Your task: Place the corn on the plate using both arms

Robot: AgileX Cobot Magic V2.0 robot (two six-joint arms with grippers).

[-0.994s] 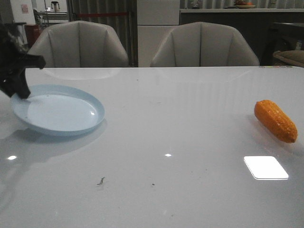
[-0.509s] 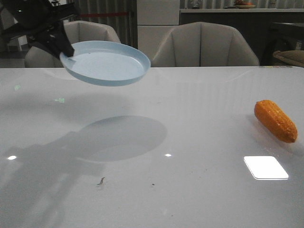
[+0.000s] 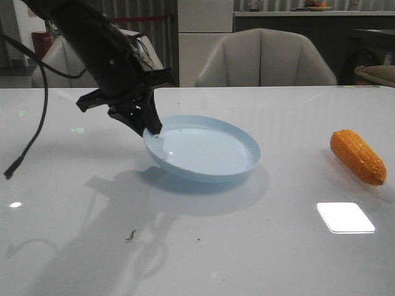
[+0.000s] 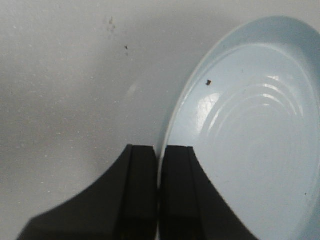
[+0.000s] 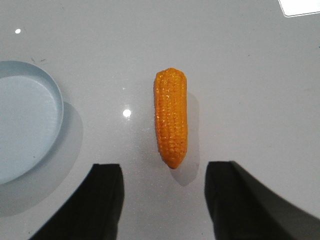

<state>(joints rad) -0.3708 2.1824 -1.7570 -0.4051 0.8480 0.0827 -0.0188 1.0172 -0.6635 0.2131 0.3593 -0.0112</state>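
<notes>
Whereas half a second ago the plate hung in the air over the far left part of the counter, it now sits low at mid-counter, one side apparently touching down, the gripped side tilted up. Left claw is clamped on the plate's rim. Corn lies unmoved near the right edge, well apart from the plate. Right claw hangs off to the side of the corn, fingers spread, holding nothing. Judgement: plate relocation is nearly complete; the corn pickup is not yet begun.
</notes>
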